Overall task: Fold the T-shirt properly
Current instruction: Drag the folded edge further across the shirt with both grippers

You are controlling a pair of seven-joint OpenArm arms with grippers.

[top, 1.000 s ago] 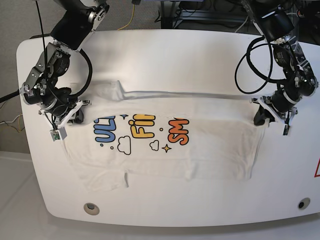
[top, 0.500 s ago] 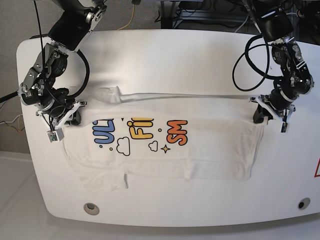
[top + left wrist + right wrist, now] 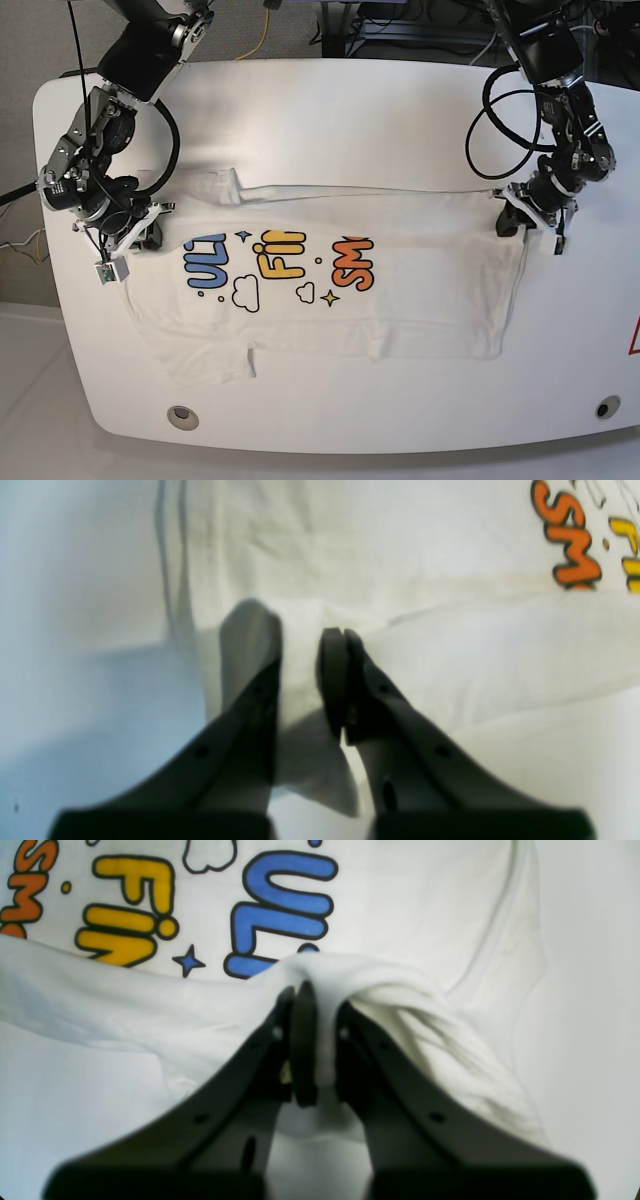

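The white T-shirt [image 3: 420, 310] lies spread across the white table [image 3: 350, 110], its blue, yellow and orange print facing up. Its far edge is lifted into a taut band between both grippers. At the shirt's right end, my left gripper [image 3: 510, 222] is shut on a pinch of cloth. Its wrist view shows the gripper [image 3: 300, 640] with fabric between the fingers and the orange letters of the T-shirt [image 3: 400, 555] beyond. At the shirt's left end, my right gripper [image 3: 150, 232] [image 3: 317, 995] is shut on a bunched fold of the T-shirt [image 3: 425, 900] just above the blue letters.
Two round holes [image 3: 182, 416] [image 3: 608, 407] sit near the table's front edge. Black cables [image 3: 490, 130] loop from the arm on the right. A yellow cable [image 3: 262, 35] and dark equipment lie on the floor behind the table.
My left gripper has lowered its end of the held edge slightly toward the table. The arm on the base view's right moved most. More of the print now shows below the band.
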